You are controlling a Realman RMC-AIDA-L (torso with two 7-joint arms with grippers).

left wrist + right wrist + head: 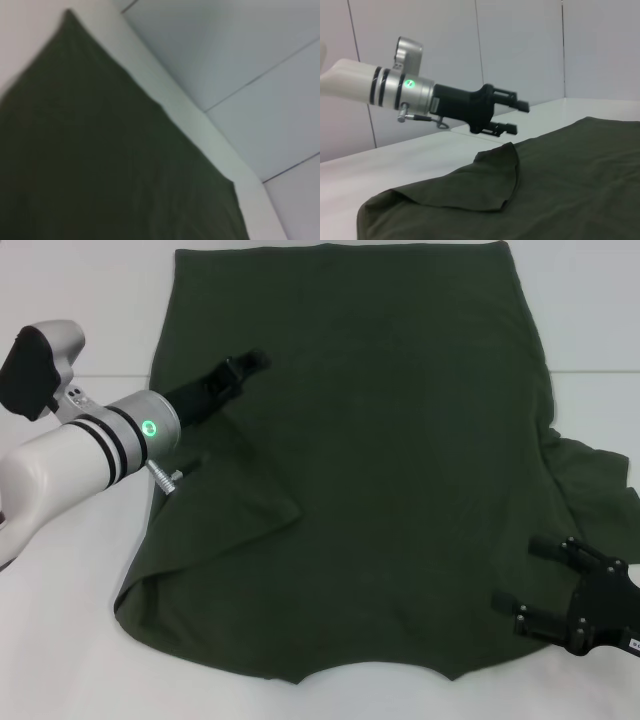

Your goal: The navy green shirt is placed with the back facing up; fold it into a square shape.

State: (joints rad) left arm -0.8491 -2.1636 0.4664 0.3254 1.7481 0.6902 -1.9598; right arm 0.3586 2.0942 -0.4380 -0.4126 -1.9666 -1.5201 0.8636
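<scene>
**Spotter:** Where's the garment right now?

**Me:** The navy green shirt point(380, 470) lies spread on the white desk point(70, 640), plain back up, hem at the far side and neckline nearest me. On my left side the sleeve point(225, 505) is already turned in over the body; I see its folded edge running diagonally, and the right wrist view shows that flap lying loosely, a little puffed. On my right side the other sleeve point(595, 485) sticks out past the body, rumpled.

**Spotter:** And the arms?

**Me:** My left gripper point(250, 364) hovers above the upper left part of the cloth, fingers parted with nothing between them; from the right wrist camera it's clearly off the fabric. My right gripper point(545, 575) sits low at the near right edge, fingers spread, just beside the shirt's border, gripping nothing.

**Spotter:** So which step is this?

**Me:** I'd judge the left side fold is done and the right side is next. That calls for the right gripper to pinch the fabric by that loose sleeve, lift just enough and carry it inward across the body, so both sides end up parallel. The left arm should pull clear first, or it'll be in the way.
</scene>
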